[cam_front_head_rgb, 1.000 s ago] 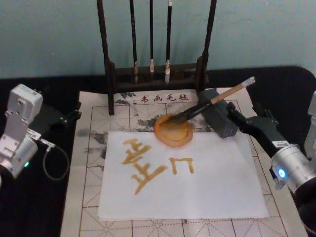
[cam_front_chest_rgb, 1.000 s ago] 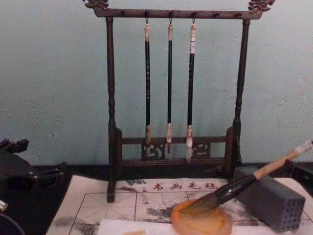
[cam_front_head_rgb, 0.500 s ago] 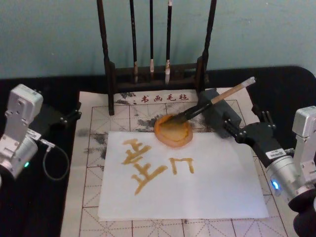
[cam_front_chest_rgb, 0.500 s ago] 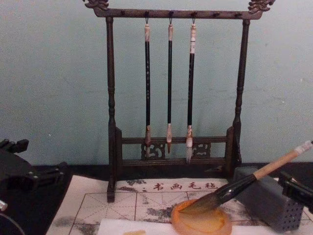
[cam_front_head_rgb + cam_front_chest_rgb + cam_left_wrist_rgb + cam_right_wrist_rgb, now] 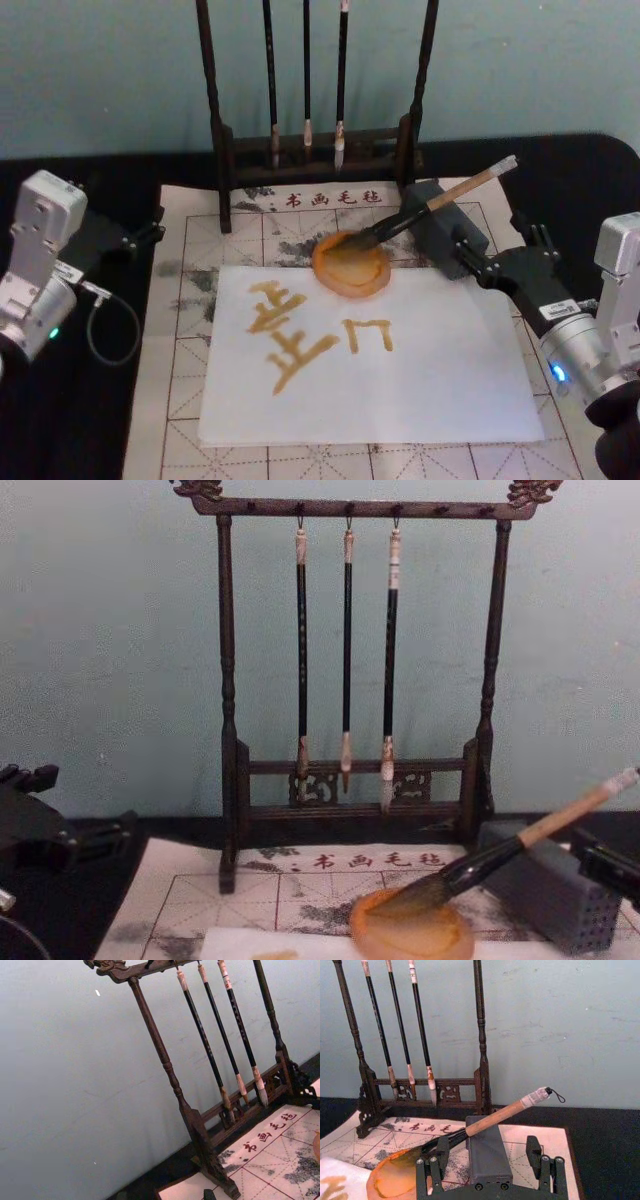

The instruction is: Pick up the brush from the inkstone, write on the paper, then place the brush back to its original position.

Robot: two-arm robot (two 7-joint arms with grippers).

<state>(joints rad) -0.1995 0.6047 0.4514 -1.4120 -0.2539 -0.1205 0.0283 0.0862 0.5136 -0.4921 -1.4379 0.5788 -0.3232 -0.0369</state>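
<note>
Brush back on inkstone, paper written.
Right gripper spread, empty, pulled back toward right frame edge; task essentially finished.

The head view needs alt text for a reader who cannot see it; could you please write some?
A thick bamboo-handled brush rests with its tuft in the orange inkstone and its handle on a grey block, above white paper bearing amber characters. The open right gripper sits beside the block; the left gripper idles at the mat's far left.
</note>
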